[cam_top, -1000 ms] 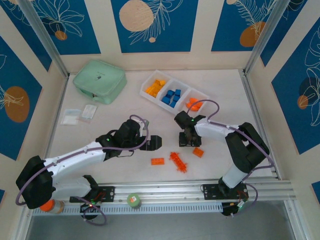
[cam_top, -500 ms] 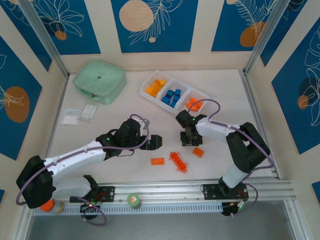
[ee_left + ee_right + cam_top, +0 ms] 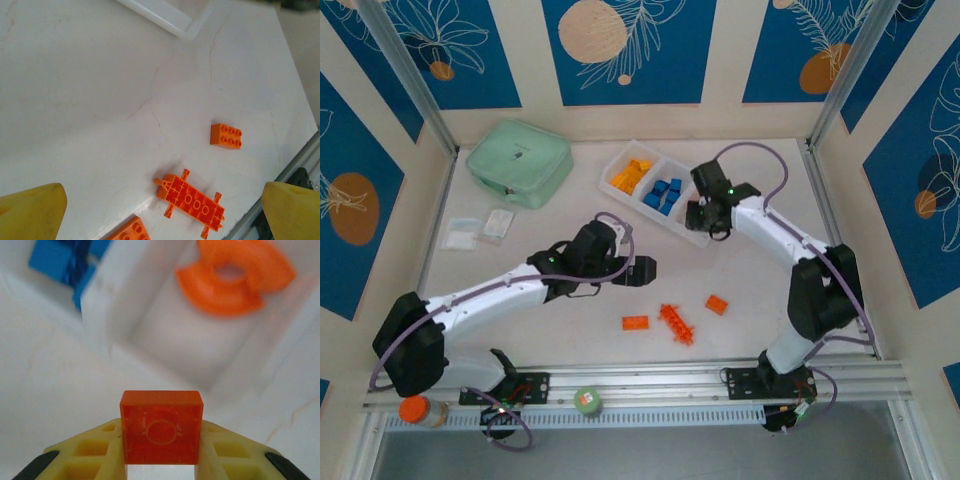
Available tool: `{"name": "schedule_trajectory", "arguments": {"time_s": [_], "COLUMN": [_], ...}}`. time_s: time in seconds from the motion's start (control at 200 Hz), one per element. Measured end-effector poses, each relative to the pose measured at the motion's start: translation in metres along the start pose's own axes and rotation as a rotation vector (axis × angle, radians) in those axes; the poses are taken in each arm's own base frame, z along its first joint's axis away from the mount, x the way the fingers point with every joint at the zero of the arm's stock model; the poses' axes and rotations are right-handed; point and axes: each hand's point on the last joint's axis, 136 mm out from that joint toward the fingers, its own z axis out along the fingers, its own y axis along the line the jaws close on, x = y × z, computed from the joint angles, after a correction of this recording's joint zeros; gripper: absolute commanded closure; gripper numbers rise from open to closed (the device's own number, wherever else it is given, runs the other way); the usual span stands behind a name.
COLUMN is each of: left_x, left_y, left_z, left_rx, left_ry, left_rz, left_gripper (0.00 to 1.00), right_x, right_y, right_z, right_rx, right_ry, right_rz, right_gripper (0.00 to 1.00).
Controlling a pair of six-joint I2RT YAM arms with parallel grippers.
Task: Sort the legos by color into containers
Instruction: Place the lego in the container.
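My right gripper [image 3: 705, 216] is shut on a square orange-red lego [image 3: 161, 427] and hangs at the near edge of the white tray [image 3: 650, 155]. Just beyond the held brick lies the tray's right container [image 3: 175, 340], with orange-red arches [image 3: 235, 282] in it. The middle container holds blue legos [image 3: 665, 192] and the left one holds yellow-orange legos [image 3: 632, 177]. On the table lie three orange-red legos: a flat plate [image 3: 635, 322], a long piece with pegs [image 3: 192, 200] and a small brick [image 3: 226, 136]. My left gripper [image 3: 642, 268] is open above them, its yellow fingertips [image 3: 30, 212] far apart.
A mint-green zip case [image 3: 518, 162] lies at the back left, with clear packets [image 3: 480, 230] in front of it. A metal rail [image 3: 720, 380] runs along the near edge, with a green roll [image 3: 588, 401] and an orange-capped bottle [image 3: 415, 410] beside it.
My right gripper closed on the square orange-red lego, lifted it off the table and carried it back to the tray. My left gripper moved a little to the right.
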Motion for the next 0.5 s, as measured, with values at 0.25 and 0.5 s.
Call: {"name": "schedule_trajectory", "arguments": {"time_s": [0.25, 0.5], "left_x": [-0.011, -0.016], "left_y": [-0.005, -0.009], "left_z": [0.010, 0.010], "left_rx": [-0.008, -0.003], "left_ry": [-0.001, -0.005], "left_rz": [0.005, 0.008], "left_gripper": [0.01, 0.01], "right_x": [-0.048, -0.048], "right_y": [-0.019, -0.028], "right_z": [0.047, 0.045], "right_rx": [0.055, 0.056], "right_ry": [0.018, 0.029], "right_rz": [0.017, 0.016], "right_gripper": [0.50, 0.39]}}
